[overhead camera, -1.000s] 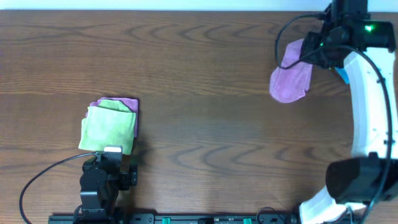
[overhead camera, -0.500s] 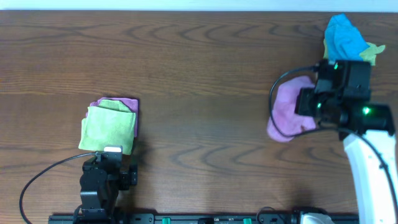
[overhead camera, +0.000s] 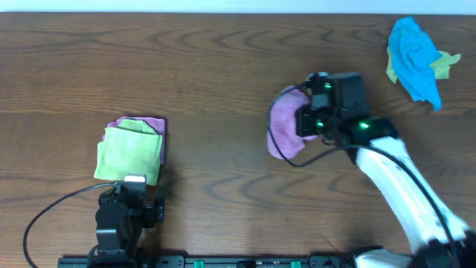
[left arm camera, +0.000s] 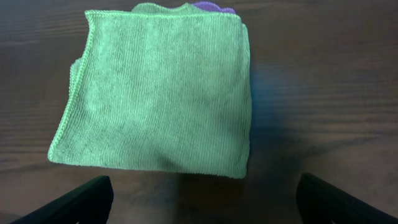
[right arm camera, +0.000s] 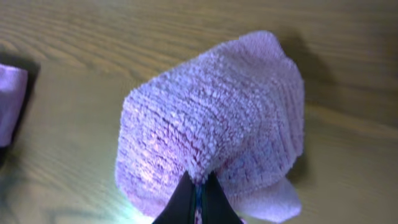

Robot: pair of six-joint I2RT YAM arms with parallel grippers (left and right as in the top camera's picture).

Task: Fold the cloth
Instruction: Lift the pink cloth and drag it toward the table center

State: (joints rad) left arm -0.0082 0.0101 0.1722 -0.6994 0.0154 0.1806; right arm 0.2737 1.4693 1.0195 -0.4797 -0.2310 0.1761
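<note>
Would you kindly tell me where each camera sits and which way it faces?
Overhead: above the table, facing down; shows the left hand by the green cloth, the right hand on the pink cloth.
Left wrist: on the left arm, facing down at the green cloth; open fingers at bottom corners.
Right wrist: on the right arm, facing down at the pink cloth; shut fingertips pinch it.
Shared: overhead and right wrist both show the pink cloth.

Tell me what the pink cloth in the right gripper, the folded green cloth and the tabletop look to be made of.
Pink cloth: fuzzy, matte looped pile that bunches limply, likely plush microfibre. Green cloth: finer ribbed weave with a stitched edge, matte, probably a thinner microfibre. Table: dark brown wood grain, smooth with a slight sheen; whether it is solid wood, veneer or laminate cannot be told.
</note>
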